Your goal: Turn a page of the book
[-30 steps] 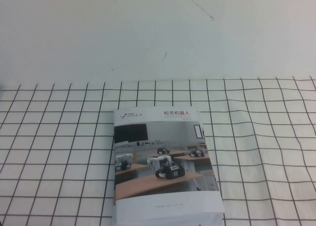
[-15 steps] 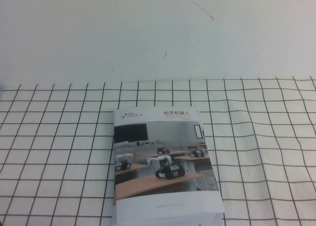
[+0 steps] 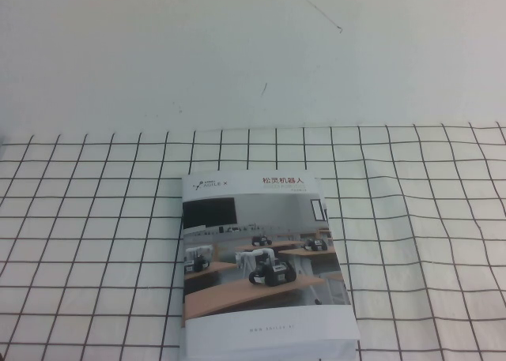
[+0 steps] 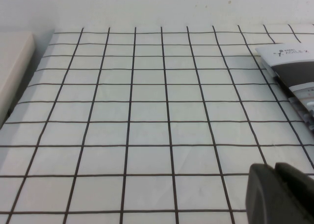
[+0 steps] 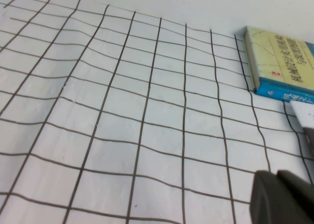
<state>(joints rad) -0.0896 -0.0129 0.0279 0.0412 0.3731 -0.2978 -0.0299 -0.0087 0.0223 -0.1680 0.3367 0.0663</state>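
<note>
Lying closed and flat on the checked cloth (image 3: pixel 95 219), toward the near middle of the table, with cover photo facing up: the book (image 3: pixel 265 266), its front page (image 3: pixel 261 250) not yet lifted, so task judged unstarted. Parked low over bare cloth off to the book's left, the left gripper (image 4: pixel 277 189), only dark fingertips showing at a corner of its wrist view, apparently pressed together with just a thin seam between; held clear, probably to leave the cover free. Seen at the far side of that same view, the book's header corner, well apart from the fingertips. Further right, the right gripper (image 5: pixel 282 194), likewise low over cloth, jaws fully closed on nothing. Beyond it, a second volume with blue spine (image 5: pixel 279 62) resting at the cloth's edge. Spine of the booklet seemingly on its left, so free edge at right, with plenty of open cloth on both flanks for a swing across. Near edge almost at the picture's bottom limit, little room there.
</note>
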